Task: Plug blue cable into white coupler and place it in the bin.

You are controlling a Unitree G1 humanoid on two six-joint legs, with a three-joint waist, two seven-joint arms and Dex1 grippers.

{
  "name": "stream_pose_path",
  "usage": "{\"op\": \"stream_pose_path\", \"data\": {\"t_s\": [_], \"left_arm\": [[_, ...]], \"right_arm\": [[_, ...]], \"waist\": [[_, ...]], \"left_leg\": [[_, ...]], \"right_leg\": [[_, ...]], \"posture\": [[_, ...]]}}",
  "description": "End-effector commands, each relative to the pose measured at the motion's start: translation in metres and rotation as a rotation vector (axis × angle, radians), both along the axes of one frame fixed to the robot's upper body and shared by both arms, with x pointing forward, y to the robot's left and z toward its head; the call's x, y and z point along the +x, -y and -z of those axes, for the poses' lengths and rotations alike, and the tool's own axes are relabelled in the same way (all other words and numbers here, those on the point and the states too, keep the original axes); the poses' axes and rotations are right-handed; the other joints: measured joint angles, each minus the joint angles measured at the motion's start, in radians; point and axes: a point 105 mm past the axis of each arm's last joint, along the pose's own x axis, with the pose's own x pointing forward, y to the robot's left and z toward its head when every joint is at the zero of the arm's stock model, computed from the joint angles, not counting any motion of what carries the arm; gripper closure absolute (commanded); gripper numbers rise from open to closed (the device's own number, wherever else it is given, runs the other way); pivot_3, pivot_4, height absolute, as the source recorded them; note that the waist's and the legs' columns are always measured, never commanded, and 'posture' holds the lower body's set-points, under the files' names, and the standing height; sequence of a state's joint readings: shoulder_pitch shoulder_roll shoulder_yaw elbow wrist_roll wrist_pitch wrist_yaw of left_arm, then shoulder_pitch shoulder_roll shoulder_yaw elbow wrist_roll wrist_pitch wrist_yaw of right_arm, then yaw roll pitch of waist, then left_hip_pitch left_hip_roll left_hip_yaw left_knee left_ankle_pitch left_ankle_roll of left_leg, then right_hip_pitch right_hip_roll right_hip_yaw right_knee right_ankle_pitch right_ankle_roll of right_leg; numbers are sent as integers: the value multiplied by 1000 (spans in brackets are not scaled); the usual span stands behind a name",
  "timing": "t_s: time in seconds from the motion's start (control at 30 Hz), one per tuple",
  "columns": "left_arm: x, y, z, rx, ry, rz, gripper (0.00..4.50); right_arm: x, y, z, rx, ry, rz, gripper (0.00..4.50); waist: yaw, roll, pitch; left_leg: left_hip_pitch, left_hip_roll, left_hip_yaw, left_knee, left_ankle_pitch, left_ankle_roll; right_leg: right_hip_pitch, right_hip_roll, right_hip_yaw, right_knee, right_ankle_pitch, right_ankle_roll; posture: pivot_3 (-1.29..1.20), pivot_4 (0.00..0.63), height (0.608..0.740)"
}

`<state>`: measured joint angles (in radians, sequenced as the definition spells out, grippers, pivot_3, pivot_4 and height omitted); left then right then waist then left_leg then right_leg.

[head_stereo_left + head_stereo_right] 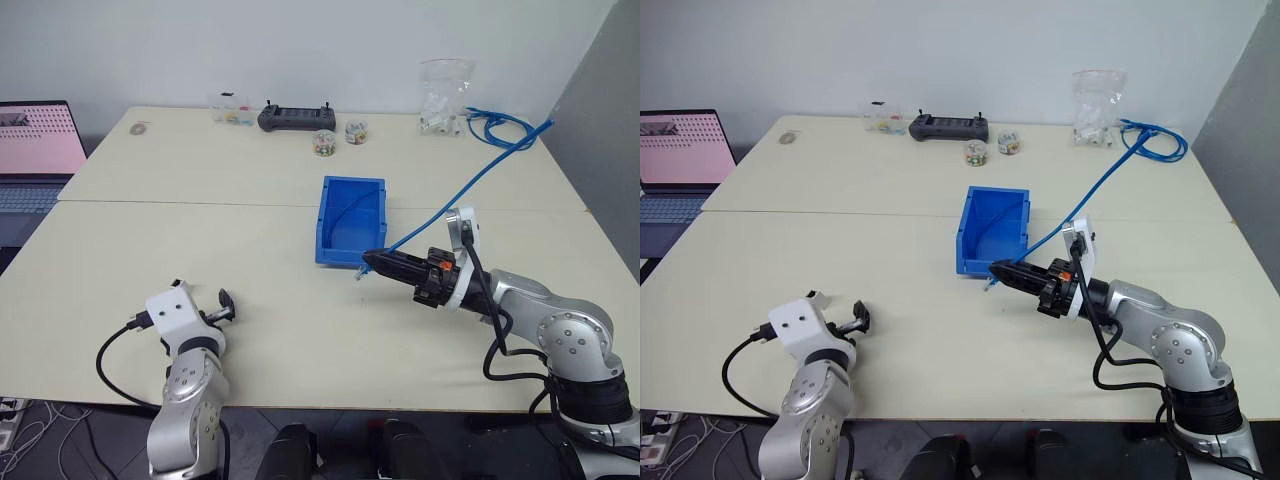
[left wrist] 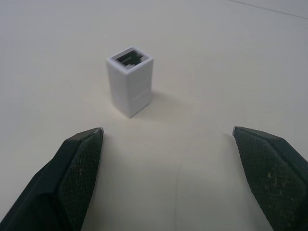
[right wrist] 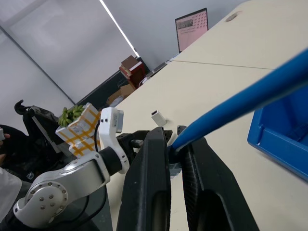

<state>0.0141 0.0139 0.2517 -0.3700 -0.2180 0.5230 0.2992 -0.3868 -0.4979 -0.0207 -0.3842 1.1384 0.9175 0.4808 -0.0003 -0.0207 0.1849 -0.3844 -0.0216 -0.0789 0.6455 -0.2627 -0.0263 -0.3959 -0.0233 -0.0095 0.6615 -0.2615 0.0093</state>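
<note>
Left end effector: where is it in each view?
Left eye view: left end effector lower left, open.
Right eye view: lower left.
Left wrist view: rising from both lower corners.
Right wrist view: centre, behind right end effector.
Shared landmark: white coupler, just beyond it in both wrist views.

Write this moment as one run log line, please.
left gripper: open, facing white coupler | right gripper: shut on blue cable | bin: a cable inside

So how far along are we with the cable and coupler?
Done: the right end effector is shut on the blue cable near its plug. In hand: the left end effector is open with the white coupler standing untouched on the table ahead. Left: grasp, plug in, drop into the bin.
</note>
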Motion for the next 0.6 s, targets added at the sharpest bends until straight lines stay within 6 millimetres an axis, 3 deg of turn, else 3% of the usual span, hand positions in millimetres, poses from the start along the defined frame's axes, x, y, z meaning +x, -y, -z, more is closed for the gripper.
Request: {"op": "stream_pose_path", "data": {"t_s": [0.03,0.27,0.6], "left_arm": [[7,-9,-11,-3,25,-101,0],[15,-11,-20,-29,39,-240,0],[17,-15,-12,-61,-5,-322,0]], "right_arm": [[-2,3,-12,10,49,-7,4446],[0,10,-13,-21,53,-4,4446],[1,13,-14,-35,57,-9,4447]], "waist": [[1,0,0],[1,-1,0],[1,-1,0]], "left_leg": [[0,0,0,0,0,0],[0,0,0,0,0,0],[0,0,0,0,0,0]], "right_leg": [[0,0,0,0,0,0],[0,0,0,0,0,0],[0,0,0,0,0,0]], "posture": [[0,150,740],[0,150,740],[0,150,740]]}}
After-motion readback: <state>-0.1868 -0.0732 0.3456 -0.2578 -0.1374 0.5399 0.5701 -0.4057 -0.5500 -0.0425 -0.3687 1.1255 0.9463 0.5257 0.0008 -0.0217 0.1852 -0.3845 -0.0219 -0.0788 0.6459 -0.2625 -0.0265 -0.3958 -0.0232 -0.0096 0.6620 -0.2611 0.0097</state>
